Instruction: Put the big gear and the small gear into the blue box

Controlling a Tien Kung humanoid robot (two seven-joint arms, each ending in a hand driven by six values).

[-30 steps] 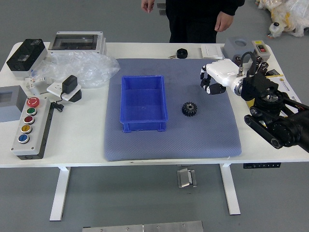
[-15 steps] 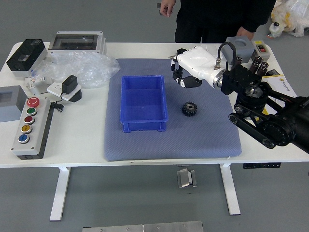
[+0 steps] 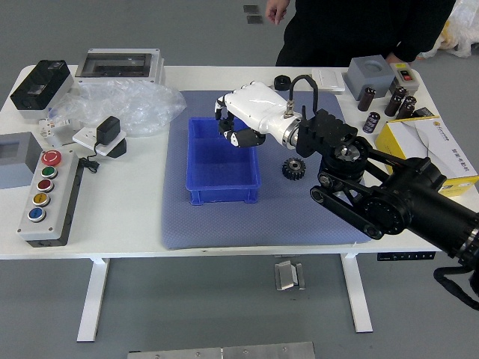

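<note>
The robot's right hand (image 3: 230,126) is over the far part of the blue box (image 3: 223,196), its fingers (image 3: 220,112) pointing toward the box's far left corner and overlapping the rim in this view. The fingers are at least partly bent; how far they are closed, and whether they grasp anything, cannot be told. Contact between the hand and the box cannot be confirmed either.

The small gear (image 3: 293,168), black and toothed, lies flat on the blue-grey mat (image 3: 263,224), just beside the box's right wall. It is apart from the fingers, nearer the tabletop's (image 3: 142,217) near edge and to their right, close to the underside of the forearm. The big gear cannot be identified with certainty.

A round black item (image 3: 282,82) sits at the mat's far edge. Dark cylinders (image 3: 371,122) and a yellow and white carton (image 3: 434,149) occupy the tabletop's right side. A button panel (image 3: 51,196) stands along the left edge, with clear plastic wrap (image 3: 123,105) toward the far left corner. A person (image 3: 348,30) stands at the far side, one hand (image 3: 277,10) hanging beyond the tabletop, the other partly visible behind a grey device (image 3: 369,75).
</note>
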